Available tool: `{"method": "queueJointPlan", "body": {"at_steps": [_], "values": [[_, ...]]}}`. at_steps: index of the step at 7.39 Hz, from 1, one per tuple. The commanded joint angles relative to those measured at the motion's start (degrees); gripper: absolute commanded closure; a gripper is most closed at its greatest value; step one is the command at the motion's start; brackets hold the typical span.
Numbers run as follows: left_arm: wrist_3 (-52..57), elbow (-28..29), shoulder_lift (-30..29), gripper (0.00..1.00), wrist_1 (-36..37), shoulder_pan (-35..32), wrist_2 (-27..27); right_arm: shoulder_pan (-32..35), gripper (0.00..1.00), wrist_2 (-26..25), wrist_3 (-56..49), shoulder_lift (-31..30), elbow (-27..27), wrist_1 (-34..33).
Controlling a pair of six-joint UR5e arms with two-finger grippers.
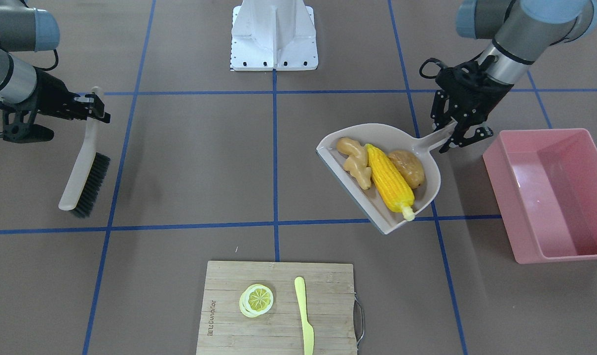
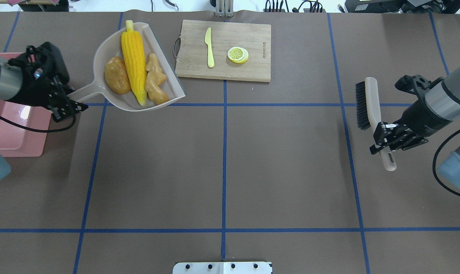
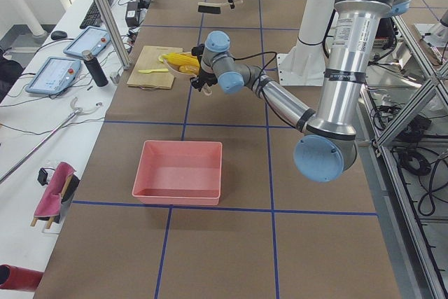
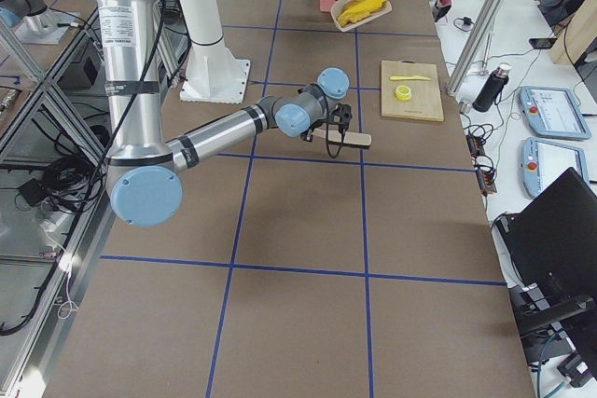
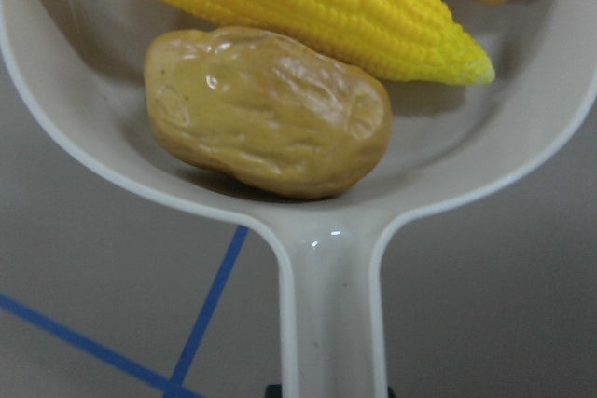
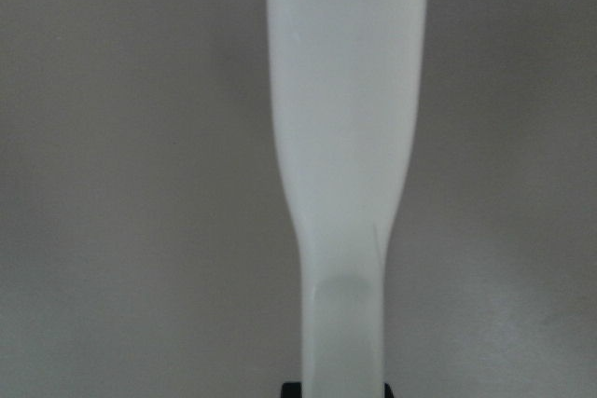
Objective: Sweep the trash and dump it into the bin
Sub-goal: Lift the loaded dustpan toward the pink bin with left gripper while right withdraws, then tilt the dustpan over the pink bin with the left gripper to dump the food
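A: Dustpan near bin, why?
B: Left gripper clamps its handle; corn, ginger, potato ride inside, not yet dumped.
A: Right gripper?
B: Closed on brush handle, held well aside, likely clearing room.

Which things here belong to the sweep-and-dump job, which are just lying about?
Job: yellow toy corn cob, knobbly tan toy ginger root, brown oval toy potato; beige-grey plastic dustpan holding them, gripped by left end effector; large pink plastic bin; beige black-bristled brush in right end effector.
Lying about: wooden cutting board, yellow toy lemon slice, yellow-green plastic knife.
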Motion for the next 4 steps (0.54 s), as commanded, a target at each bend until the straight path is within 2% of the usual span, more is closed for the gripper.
{"method": "queueJointPlan", "body": {"at_steps": [1,2,3,4], "values": [[-0.6,-6.2,10.3,1.0,-0.1,-7.6,-0.2,4.4,1.0,-0.9,-16.7,-1.6,0.1,-12.6],[-0.4,-8.9,17.2,1.0,-0.1,-10.2,-0.4,7.1,1.0,-3.4,-26.1,-1.5,0.0,-19.6],[-0.5,-9.9,21.2,1.0,-1.0,-12.7,-0.7,9.0,1.0,-7.6,-35.0,-1.1,-0.3,-26.0],[-0.4,-9.6,25.5,1.0,-4.6,-14.8,-2.6,10.4,1.0,-11.5,-41.9,-0.4,-2.8,-28.3]]}}
